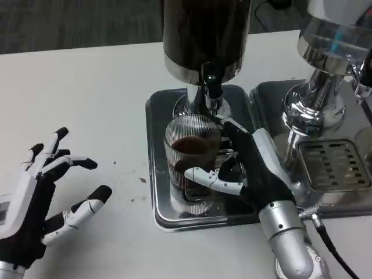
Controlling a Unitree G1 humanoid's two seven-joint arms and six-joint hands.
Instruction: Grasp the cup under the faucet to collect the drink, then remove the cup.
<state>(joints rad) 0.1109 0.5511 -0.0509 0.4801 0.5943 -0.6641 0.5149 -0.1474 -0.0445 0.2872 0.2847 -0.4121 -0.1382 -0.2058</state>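
A ribbed clear cup point(192, 157) holding dark drink stands on a metal tray point(156, 168) at the middle of the white desk point(81, 93), directly under the black faucet point(213, 87) of a dark drink dispenser point(203, 35). The right hand point(244, 168) wraps its fingers around the cup. The left hand point(43, 192) hangs near the desk's left edge, fingers spread, holding nothing. A second, silver dispenser point(325, 70) stands toward the right edge.

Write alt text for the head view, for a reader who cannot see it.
The robot's right hand grips a ribbed glass cup of dark drink under the dispenser's faucet, on a metal drip tray. Its left hand hovers open over the white table.
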